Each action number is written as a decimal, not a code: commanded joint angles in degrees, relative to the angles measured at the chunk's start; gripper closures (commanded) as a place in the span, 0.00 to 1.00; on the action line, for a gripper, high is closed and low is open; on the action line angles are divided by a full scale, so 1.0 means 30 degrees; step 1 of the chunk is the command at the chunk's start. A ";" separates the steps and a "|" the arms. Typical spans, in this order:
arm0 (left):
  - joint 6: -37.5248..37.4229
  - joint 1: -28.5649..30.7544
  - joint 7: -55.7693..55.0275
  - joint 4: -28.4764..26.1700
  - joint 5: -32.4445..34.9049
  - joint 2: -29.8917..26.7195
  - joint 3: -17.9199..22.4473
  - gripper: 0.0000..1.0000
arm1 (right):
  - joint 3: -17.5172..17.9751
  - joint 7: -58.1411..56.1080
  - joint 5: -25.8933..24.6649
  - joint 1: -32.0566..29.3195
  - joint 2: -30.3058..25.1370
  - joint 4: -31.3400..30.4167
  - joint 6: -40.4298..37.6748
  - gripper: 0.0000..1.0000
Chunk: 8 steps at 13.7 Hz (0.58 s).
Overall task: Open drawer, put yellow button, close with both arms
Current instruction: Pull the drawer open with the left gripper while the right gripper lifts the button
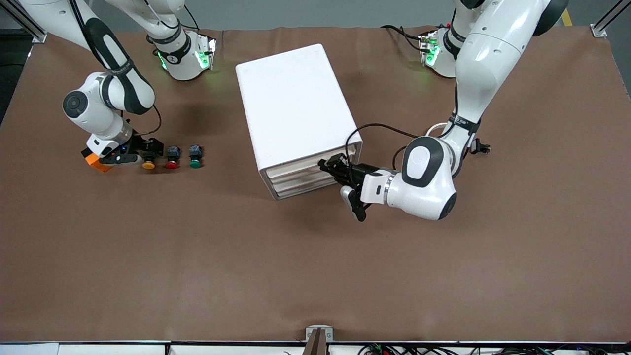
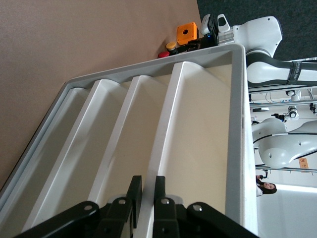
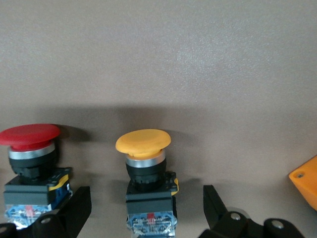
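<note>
brown tabletop: left gripper (image 1: 329, 165) pinched shut on the drawer (image 1: 296, 170) front, frame centre. right gripper (image 1: 146, 149) gapes empty around the yellow button (image 1: 148, 164), centre-left. a thin pinch could slip when pulling; the red button (image 1: 171, 163) crowds one finger.

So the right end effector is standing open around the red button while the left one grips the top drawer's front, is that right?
Not quite: the right end effector stands open around the yellow button, as the right wrist view shows; the red button sits beside it. The left end effector is shut on the drawer.
</note>
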 commanded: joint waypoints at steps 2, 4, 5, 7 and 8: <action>0.0102 -0.0096 -0.0099 0.0044 0.0022 0.0120 0.0179 1.00 | -0.0046 0.0160 -0.0163 0.0204 0.0281 -0.0219 0.0641 1.00; 0.0102 0.0020 -0.0070 0.0103 0.0080 0.0120 0.0237 1.00 | -0.0046 0.0280 -0.0163 0.0146 0.0252 -0.0218 0.0582 1.00; 0.0102 0.0108 -0.0070 0.0103 0.0254 0.0120 0.0238 1.00 | -0.0046 0.0309 -0.0163 0.0145 0.0252 -0.0218 0.0582 1.00; 0.0131 0.0167 -0.0040 0.0161 0.0285 0.0120 0.0267 1.00 | -0.0016 0.0397 -0.0134 0.0145 0.0107 -0.0073 -0.0174 1.00; 0.0189 0.0254 -0.0040 0.0191 0.0314 0.0149 0.0383 1.00 | -0.0016 0.0369 -0.0134 0.0145 -0.0126 0.0189 -0.0731 1.00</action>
